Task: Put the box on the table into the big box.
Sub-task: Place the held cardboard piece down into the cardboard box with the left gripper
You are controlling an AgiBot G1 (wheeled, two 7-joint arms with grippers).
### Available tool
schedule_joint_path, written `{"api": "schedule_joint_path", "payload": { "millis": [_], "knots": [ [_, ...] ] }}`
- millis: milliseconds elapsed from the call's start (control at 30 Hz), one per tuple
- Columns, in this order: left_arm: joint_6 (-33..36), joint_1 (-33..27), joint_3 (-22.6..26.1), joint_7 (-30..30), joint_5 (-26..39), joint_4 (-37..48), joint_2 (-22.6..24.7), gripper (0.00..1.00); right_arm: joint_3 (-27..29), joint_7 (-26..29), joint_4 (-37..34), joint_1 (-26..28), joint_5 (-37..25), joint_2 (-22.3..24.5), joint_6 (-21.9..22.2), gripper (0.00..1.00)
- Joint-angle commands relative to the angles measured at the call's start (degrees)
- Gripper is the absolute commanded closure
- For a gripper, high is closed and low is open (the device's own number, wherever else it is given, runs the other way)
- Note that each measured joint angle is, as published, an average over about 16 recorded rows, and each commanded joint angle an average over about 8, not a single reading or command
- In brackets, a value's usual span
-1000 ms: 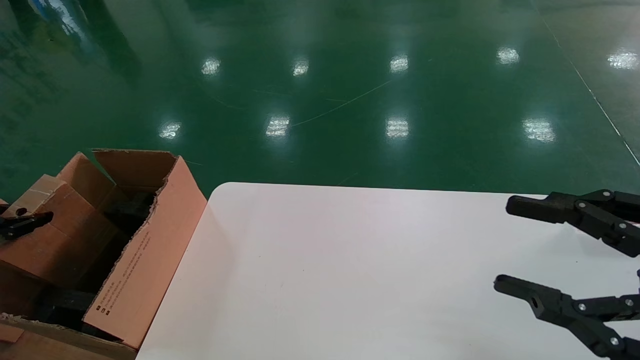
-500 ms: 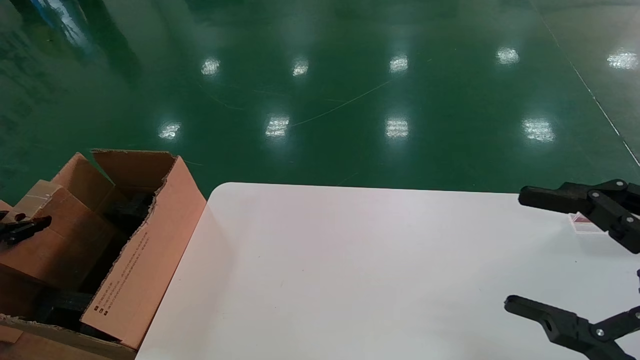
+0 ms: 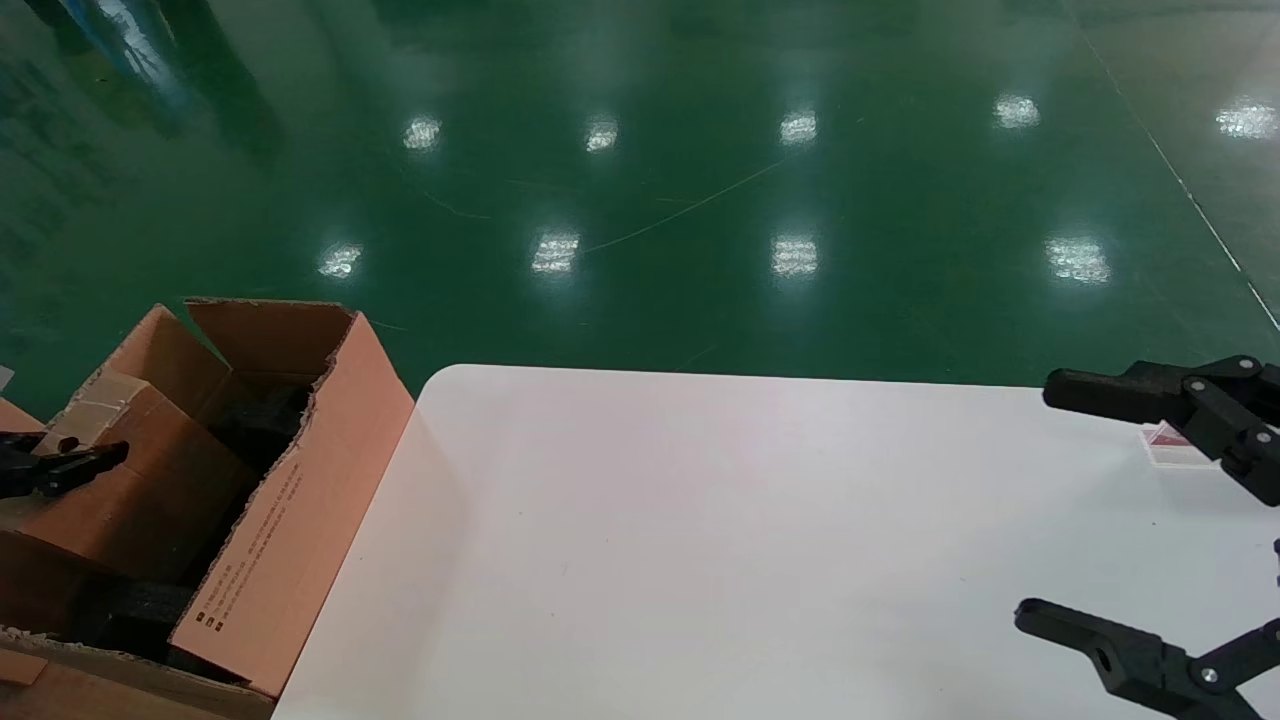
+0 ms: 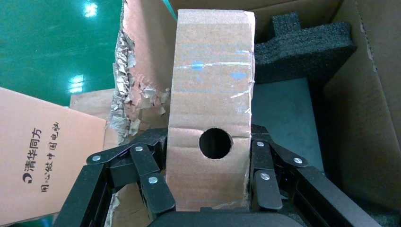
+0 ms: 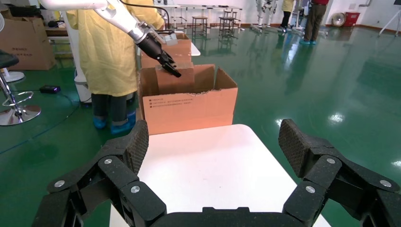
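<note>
At nine o'clock of the white rounded-corner table (image 3: 700, 540), the small flat brown cardboard box (image 4: 211, 109) is clamped by the left gripper (image 4: 208, 182) inside the large torn brown carton (image 3: 290, 510). The right gripper (image 5: 215, 146) is held wide open, empty, at three o'clock.

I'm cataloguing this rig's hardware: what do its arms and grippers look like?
Both grippers, the left gripper and the right gripper, are matte black, built of jointed links held with silver screws. The right gripper's fingers end in wide pads with a fine dimpled texture. The left arm, seen from the right wrist view, is white with a black wrist and cable.
</note>
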Motion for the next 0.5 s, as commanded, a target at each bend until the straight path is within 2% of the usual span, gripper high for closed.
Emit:
{"api": "schedule_joint_path", "payload": {
  "millis": [33, 500],
  "knots": [
    [-0.5, 0.6, -0.3, -0.5, -0.5, -0.5, 0.0, 1.00, 0.0, 0.0, 0.0, 0.0, 0.0, 0.0, 0.0, 0.00],
    [-5.5, 7.0, -1.2, -5.3, -2.9, -6.2, -1.2, 1.00, 0.0, 0.0, 0.0, 0.0, 0.0, 0.0, 0.0, 0.00]
  ]
}}
